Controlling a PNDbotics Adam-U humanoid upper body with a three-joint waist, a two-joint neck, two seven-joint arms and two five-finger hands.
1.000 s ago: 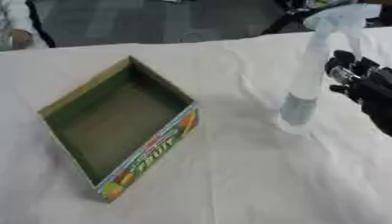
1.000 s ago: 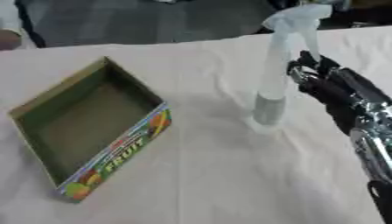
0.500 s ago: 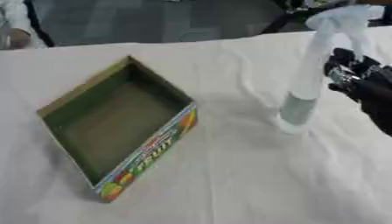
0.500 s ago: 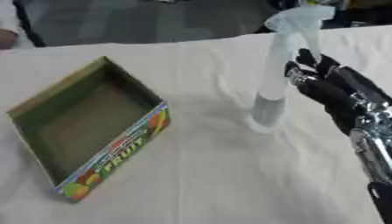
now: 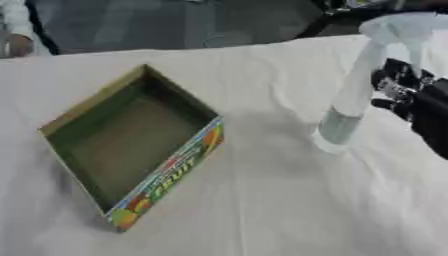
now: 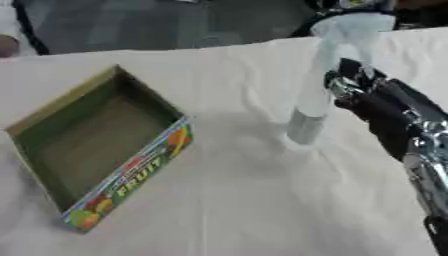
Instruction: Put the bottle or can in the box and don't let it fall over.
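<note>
White cloth covers the table (image 5: 262, 210). Well left of the fingers sits the open box (image 5: 131, 150); the tilted spray bottle (image 5: 350, 100) stands just beside them. Right hand (image 6: 367, 97) fingers are open and hold nothing: grasp low, lift straight.

Both head eyes look down, sharing box (image 5: 131, 150), spray bottle (image 5: 350, 100) and tablecloth (image 5: 289, 210).

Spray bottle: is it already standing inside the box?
No, the spray bottle stands tilted on the tablecloth, to the right of the empty box.
</note>
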